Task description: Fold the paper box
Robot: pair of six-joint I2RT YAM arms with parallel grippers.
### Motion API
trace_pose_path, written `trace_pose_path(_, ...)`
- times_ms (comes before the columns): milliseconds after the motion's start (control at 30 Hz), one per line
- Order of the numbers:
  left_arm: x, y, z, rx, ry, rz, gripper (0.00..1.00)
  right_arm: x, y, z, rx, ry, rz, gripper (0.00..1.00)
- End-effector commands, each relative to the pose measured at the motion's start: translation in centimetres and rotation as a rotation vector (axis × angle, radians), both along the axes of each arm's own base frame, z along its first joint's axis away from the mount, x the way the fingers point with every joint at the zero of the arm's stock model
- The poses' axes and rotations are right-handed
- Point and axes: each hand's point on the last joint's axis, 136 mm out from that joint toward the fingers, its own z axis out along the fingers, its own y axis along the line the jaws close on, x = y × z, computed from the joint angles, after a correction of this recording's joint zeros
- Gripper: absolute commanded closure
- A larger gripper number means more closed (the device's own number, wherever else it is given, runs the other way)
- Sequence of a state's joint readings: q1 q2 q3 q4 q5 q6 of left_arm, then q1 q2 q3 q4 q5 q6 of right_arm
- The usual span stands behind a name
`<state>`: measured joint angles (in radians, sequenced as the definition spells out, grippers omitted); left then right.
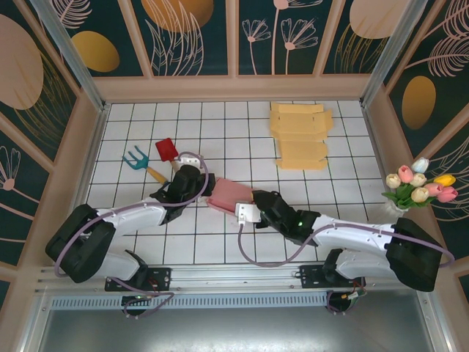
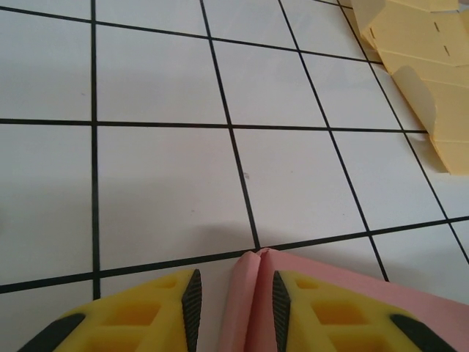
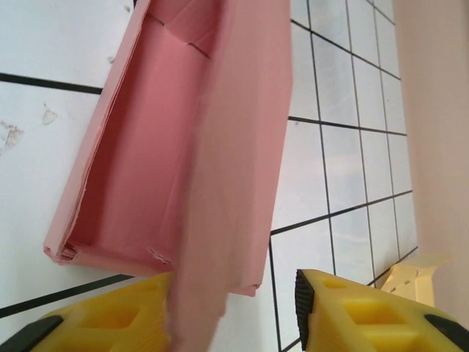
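Pink paper box (image 3: 146, 169) half-folded, hollow, left tool (image 2: 234, 301) part open around its edge

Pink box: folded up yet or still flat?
Partly folded. In the right wrist view the pink box has raised side walls around an open trough, with one long flap not closed. The left gripper is part open around one folded edge.
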<state>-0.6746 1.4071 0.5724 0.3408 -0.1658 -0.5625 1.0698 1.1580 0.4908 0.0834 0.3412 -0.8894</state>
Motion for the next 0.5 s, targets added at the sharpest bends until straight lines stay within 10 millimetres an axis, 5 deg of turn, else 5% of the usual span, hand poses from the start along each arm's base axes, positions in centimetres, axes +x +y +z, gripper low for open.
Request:
trace_pose_path(0, 0.0, -0.6, 0.1, -0.031, -0.019, -0.002, 0.66, -0.7, -1.3, -0.4, -0.008, 0.024, -0.082, 0.52)
trace_pose_path(133, -0.3, -0.3, -0.8, -0.024, -0.011, 0.002, 0.67, -1.6, -1.1, 1.9, 0.101, 0.024, -0.122, 0.51)
trace_pose_path(300, -0.6, 0.1, -2.0, -0.011, 0.002, 0.012, 0.67, -2.6, -1.4, 7.1, 0.342, 0.018, -0.189, 0.46)
trace_pose_path(367, -0.6, 0.2, -2.5, -0.011, 0.010, 0.017, 0.67, -2.3, -2.0, 8.8, 0.438, 0.016, -0.238, 0.31)
trace_pose_path(400, -0.7, 0.2, -2.7, -0.012, 0.013, 0.018, 0.68, -2.1, -2.3, 9.5, 0.490, 0.015, -0.267, 0.02)
trace_pose_path(467, -0.7, 0.3, -2.9, -0.019, 0.012, 0.024, 0.68, -1.6, -2.8, 10.5, 0.599, 0.038, -0.327, 0.01)
